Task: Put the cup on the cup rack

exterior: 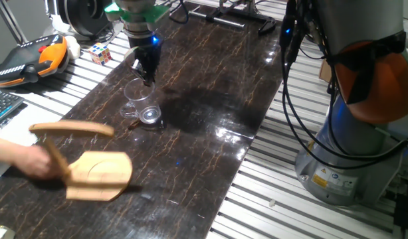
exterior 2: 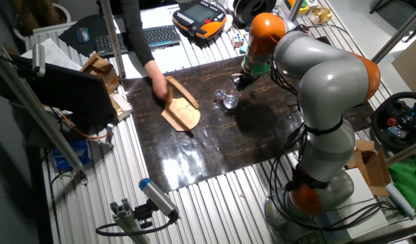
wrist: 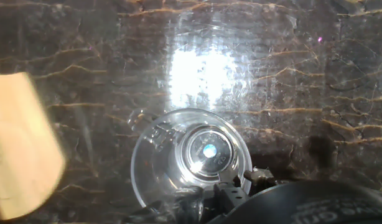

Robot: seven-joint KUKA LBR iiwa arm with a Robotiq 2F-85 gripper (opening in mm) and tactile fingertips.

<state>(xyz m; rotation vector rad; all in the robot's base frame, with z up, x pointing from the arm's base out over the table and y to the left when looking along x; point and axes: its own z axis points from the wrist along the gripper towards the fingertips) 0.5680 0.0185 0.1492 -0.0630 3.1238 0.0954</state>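
The cup (exterior: 141, 103) is a clear glass mug seen against the dark tabletop, its handle to the left. My gripper (exterior: 148, 79) comes down from above, and its nearly closed fingers hover just above the cup's rim. In the hand view I look straight into the cup (wrist: 191, 158), with the fingertips (wrist: 233, 184) at its lower right rim. I cannot tell whether the base still rests on the table. The cup rack (exterior: 91, 169) is at the front left, blurred, with a person's hand (exterior: 28, 159) on its post. It also appears as cup rack (exterior 2: 181, 110) and cup rack (wrist: 20, 149).
A Rubik's cube (exterior: 100, 53) and an orange and black teach pendant (exterior: 31, 58) lie at the back left. A keyboard (exterior: 3, 106) is at the left edge. The robot base and its cables (exterior: 350, 119) stand to the right. The person's arm (exterior 2: 137, 41) reaches over the table.
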